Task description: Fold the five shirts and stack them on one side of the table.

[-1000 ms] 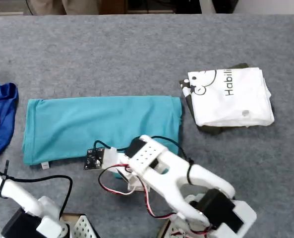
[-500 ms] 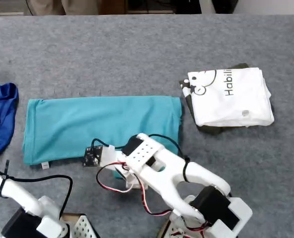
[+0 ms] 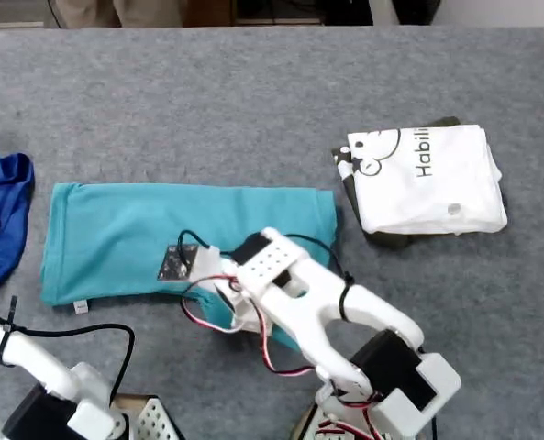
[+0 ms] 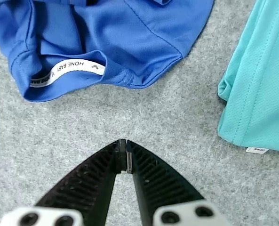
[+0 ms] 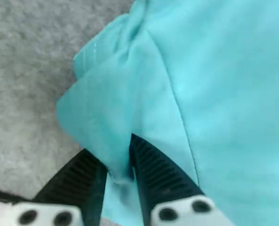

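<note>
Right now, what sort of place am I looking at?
Probably a robotics lab bench: a grey felt-covered table, a white plastic robot arm with exposed wires, and a teal fabric shirt folded into a long strip.

- White folded shirt (image 3: 425,188): dark lettering (image 3: 424,154) along its top face, beside a line drawing.
- Blue shirt (image 4: 106,28): white neck label (image 4: 66,69) with dark print.
- Teal shirt (image 4: 261,84): small white tag (image 4: 257,150) at the hem, its print too small to read.
</note>
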Tool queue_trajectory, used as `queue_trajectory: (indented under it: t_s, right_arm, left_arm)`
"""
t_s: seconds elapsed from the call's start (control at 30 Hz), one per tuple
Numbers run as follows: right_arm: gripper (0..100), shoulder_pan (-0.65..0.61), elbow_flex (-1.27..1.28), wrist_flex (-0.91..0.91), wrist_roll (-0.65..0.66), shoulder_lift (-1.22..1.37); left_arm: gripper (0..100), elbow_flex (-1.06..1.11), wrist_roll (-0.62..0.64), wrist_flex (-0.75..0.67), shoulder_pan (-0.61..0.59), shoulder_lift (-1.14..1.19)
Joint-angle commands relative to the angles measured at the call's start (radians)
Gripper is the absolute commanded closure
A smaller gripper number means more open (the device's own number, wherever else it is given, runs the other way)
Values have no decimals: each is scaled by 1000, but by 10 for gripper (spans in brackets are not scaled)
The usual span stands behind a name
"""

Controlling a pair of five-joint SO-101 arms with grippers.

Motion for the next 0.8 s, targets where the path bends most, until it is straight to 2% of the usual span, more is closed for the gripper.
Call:
queue_trajectory:
  t_s: [0.0,0.2,0.4,0.53,0.77]
  right_arm:
    - [994,19,-156,137,3,-5]
    - [993,19,-398,365,153,7]
    - [993,19,-576,519,302,213]
    - [995,42,-684,545,390,357]
    - [994,88,-891,551,480,426]
  left_arm:
    - [980,-18,-11,-3,-2,-33]
    - [980,-51,-5,-3,0,-31]
    - [980,-55,-5,-2,-6,-31]
    - [980,-55,-9,-2,-11,-31]
    - [980,-55,-9,5,-12,-31]
